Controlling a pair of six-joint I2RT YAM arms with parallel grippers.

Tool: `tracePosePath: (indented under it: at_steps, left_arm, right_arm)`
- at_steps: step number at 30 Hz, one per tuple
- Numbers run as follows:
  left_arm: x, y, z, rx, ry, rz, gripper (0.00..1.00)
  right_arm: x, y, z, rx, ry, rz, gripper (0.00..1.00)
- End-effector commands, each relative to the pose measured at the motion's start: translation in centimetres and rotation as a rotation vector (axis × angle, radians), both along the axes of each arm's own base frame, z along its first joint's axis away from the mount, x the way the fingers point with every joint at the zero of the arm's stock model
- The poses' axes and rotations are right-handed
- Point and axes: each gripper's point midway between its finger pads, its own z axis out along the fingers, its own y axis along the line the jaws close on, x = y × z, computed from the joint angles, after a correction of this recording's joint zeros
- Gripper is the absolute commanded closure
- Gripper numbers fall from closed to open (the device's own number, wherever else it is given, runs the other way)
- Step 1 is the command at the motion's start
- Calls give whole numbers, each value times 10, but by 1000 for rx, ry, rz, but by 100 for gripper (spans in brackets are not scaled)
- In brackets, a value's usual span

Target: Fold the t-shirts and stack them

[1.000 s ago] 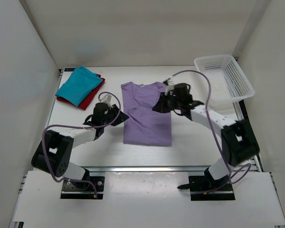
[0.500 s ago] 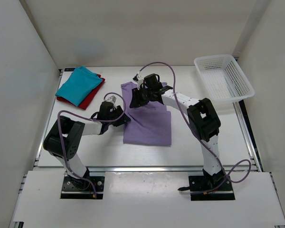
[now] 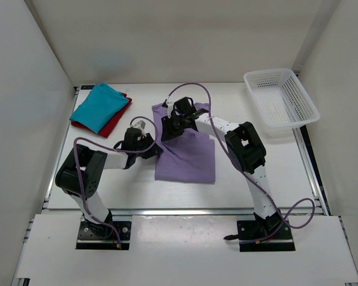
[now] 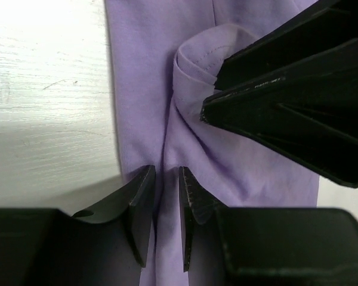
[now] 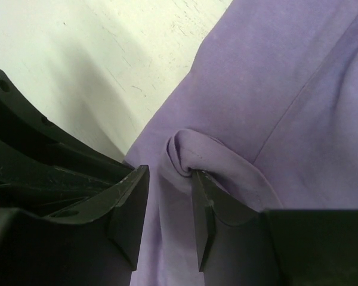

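Since a second ago the right arm has swung across the lavender shirt (image 3: 188,161) from its right side to its left edge. The right end effector (image 5: 168,174) is now partly open around a bunched sleeve hem, close to the left end effector (image 4: 166,173), which is slightly open astride a ridge of that same edge. The shirt lies mid-counter (image 3: 250,179), well apart from the teal shirt (image 3: 98,106) folded on the dark red shirt (image 3: 114,124) near the far left corner. To fold well, I judge, lay the carried layer flat along the left edge and let go without dragging the cloth beneath.
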Motion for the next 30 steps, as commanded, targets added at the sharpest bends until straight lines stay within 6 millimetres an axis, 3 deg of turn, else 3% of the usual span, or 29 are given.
tracePosePath:
  at_steps: [1, 7, 13, 15, 17, 19, 21, 23, 25, 27, 30]
  left_arm:
    - [-3, -8, -1, -19, 6, -39, 66]
    - [-5, -9, -1, -44, 13, -51, 72]
    - [-5, -13, 0, -49, 12, -57, 79]
    - [-7, -14, -1, -45, 13, -62, 81]
    - [-5, -13, 0, -49, 15, -58, 88]
    - [-8, -10, -1, -56, 25, -49, 96]
    - [-6, -6, 3, -70, 11, -28, 100]
    - [-6, 0, 8, -83, 2, -12, 100]
    - [-6, 0, 12, -92, -6, -11, 100]
    - [-7, -2, 13, -92, -5, -21, 100]
    - [-7, -2, 10, -86, 7, -16, 100]
  right_arm:
    - [11, 7, 21, 6, -78, 9, 66]
    - [24, -1, 34, -28, -151, -37, 64]
    - [19, 1, 7, -74, -105, -16, 65]
    - [22, 3, 11, -65, -120, -19, 70]
    - [20, 5, 13, -64, -117, -23, 86]
    - [20, 11, 19, -40, -126, -10, 96]
    - [29, 8, 29, -24, -136, -27, 100]
    - [28, 5, 30, -16, -117, -21, 97]
    - [26, 6, 29, 0, -98, -12, 88]
    - [20, 7, 21, 2, -69, 9, 64]
    - [12, 8, 14, -10, -48, 33, 60]
